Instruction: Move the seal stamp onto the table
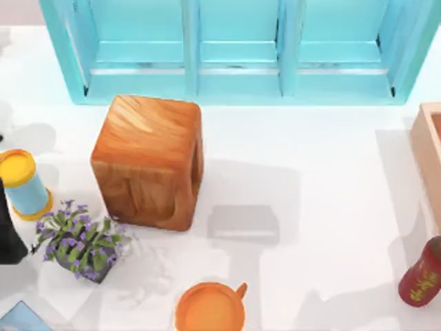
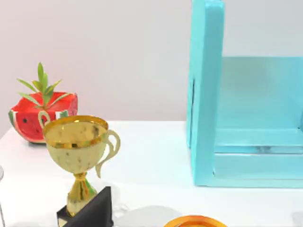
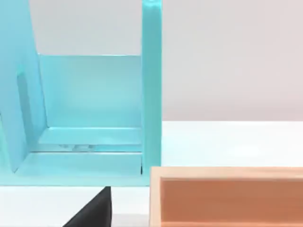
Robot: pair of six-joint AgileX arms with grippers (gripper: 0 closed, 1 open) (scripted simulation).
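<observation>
Item: white table [image 1: 331,179], assorted goods; the seal stamp's place relative to either hand cannot be told.
Left arm [image 1: 10,227] at the left edge (grip cannot be told), beside the yellow-capped can [image 1: 24,183]; wooden cube [image 1: 148,162] left of centre, near the far turquoise cabinet [image 1: 238,52].

Wooden cube [image 1: 148,162] on white table [image 1: 324,193]

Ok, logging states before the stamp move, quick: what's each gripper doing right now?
Left gripper: cannot be told, just a dark piece near the trophy.
Right gripper: cannot be told.
</observation>
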